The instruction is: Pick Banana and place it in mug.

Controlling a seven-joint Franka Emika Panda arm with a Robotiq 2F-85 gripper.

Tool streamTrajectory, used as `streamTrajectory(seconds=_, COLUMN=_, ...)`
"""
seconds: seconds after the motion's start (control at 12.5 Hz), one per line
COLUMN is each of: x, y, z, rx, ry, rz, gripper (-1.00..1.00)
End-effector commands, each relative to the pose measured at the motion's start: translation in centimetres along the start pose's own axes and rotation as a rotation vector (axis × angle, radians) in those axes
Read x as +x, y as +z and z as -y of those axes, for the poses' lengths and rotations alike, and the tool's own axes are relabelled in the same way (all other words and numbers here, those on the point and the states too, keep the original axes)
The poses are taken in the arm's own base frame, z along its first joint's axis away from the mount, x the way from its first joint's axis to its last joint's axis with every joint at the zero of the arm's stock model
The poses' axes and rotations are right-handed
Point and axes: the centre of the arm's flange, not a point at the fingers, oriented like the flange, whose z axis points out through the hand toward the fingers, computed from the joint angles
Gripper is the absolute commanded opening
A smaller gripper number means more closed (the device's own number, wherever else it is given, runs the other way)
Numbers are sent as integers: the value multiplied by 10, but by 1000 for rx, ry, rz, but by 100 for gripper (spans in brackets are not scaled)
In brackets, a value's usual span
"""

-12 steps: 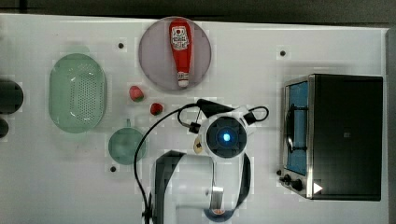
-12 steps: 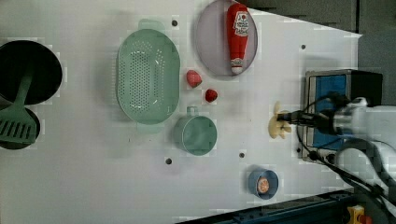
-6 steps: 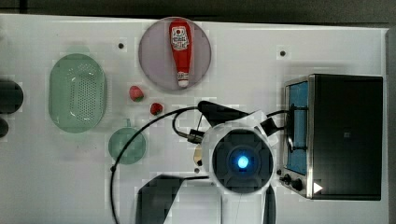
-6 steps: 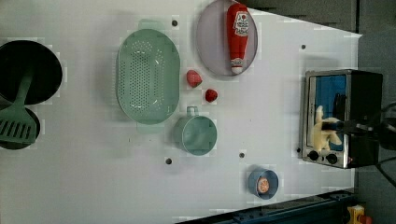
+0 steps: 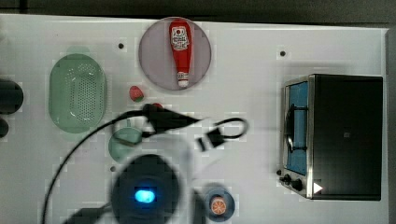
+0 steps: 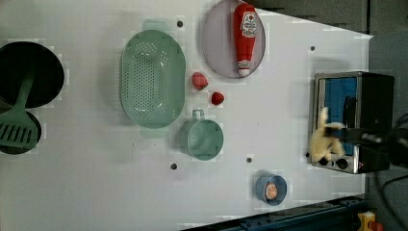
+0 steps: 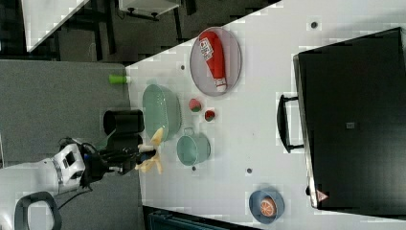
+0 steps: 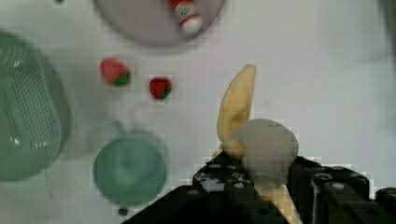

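the banana is now off the bench and lifted high, clamped in the closed end effector. the arm has swung towards the mug, which sits empty beside the colander; lowering in comes next.

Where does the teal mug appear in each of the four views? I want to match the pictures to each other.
Top view: the mug is lower left of centre, partly behind the blurred arm.
Left view: near the centre, just below the green colander.
Right view: centre, below the colander.
Wrist view: beside the colander.
Shared landmark: the two red strawberries next to it.
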Motion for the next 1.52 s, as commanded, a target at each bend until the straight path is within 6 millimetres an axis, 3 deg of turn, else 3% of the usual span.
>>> streamTrajectory(seconds=0.08, x=-36, y=33, z=73, rx=-19, ry=110, rz=74, gripper=-46)
streamTrajectory(seconds=0.32, x=-65, y=57, z=120, rx=-35, ry=189, rz=114, gripper=-45)
streamTrajectory(seconds=0.56, x=-76, y=93, z=149, rx=-46, ry=253, rz=138, gripper=-45)
streamTrajectory(seconds=0.96, x=-73, y=174, z=160, rx=28, ry=251, rz=145, gripper=-45)
streamTrajectory(seconds=1.04, x=-72, y=185, z=159, rx=34, ry=258, rz=149, gripper=-37)
streamTrajectory(seconds=1.28, x=-68, y=205, z=150, rx=24, ry=280, rz=175, gripper=26)
streamTrajectory(seconds=1.52, x=-61, y=190, z=151, rx=45, ry=286, rz=146, gripper=95)
